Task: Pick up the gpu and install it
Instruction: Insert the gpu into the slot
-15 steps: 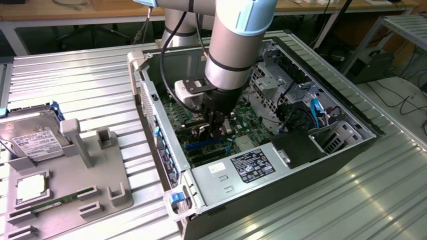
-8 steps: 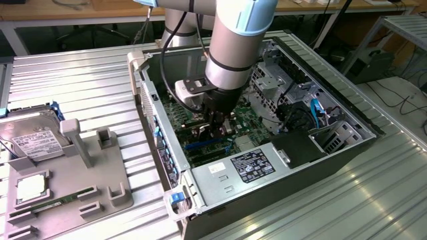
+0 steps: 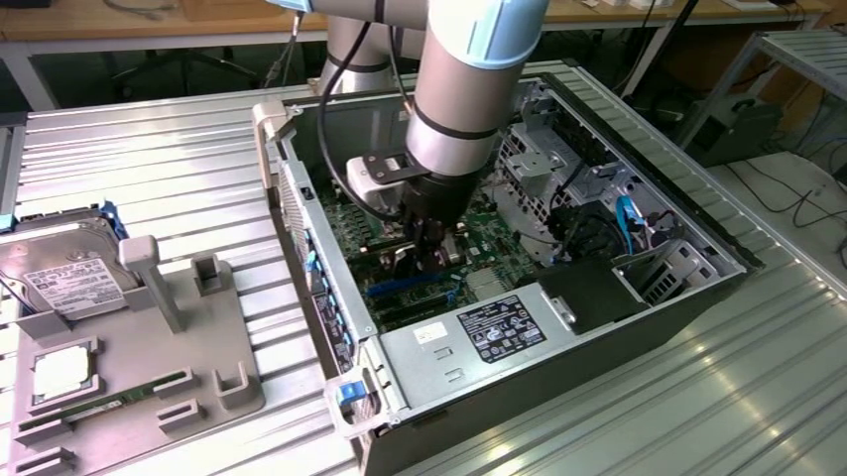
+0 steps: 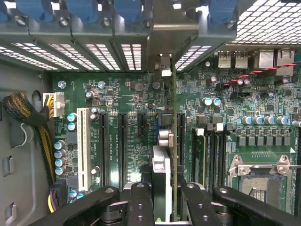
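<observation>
Arm reaching down into open computer case (image 3: 357,124). Gripper (image 4: 169,207) clamping gpu (image 4: 162,165), fingers (image 4: 141,202) pressing on either face. Card standing edge-on over motherboard (image 4: 117,94), just beside black expansion slots (image 4: 121,146), far end pointing toward rear slot panel (image 4: 94,52). Cannot tell whether card edge is touching a slot.

Risks, as judged:
- edge landing beside slot, scraping board components
- end bracket catching on rear panel
- card tilting in grip, connector seating unevenly

Hard drive (image 3: 60,263) lying on fixture (image 3: 173,367), well apart from case.
</observation>
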### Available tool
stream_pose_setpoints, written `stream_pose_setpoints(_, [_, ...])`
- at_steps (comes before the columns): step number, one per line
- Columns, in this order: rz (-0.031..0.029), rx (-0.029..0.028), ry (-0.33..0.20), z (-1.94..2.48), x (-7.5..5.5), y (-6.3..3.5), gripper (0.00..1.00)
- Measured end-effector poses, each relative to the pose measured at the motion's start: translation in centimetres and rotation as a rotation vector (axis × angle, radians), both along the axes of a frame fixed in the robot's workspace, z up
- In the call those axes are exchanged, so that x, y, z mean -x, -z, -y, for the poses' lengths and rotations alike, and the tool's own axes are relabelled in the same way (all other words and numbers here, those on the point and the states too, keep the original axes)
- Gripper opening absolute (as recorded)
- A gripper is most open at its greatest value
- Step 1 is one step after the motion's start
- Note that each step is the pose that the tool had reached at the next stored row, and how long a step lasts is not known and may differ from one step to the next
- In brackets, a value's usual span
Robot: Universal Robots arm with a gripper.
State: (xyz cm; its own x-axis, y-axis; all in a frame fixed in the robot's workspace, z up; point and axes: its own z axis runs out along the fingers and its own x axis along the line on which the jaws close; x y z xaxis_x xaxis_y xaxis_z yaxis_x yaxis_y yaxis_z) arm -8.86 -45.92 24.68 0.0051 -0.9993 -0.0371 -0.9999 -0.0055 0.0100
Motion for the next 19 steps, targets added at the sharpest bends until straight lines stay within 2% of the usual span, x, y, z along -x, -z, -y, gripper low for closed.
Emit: stream_pose_setpoints(19, [-0.0025,-0.0001,0.005,-0.01,0.37,0.34,0.28])
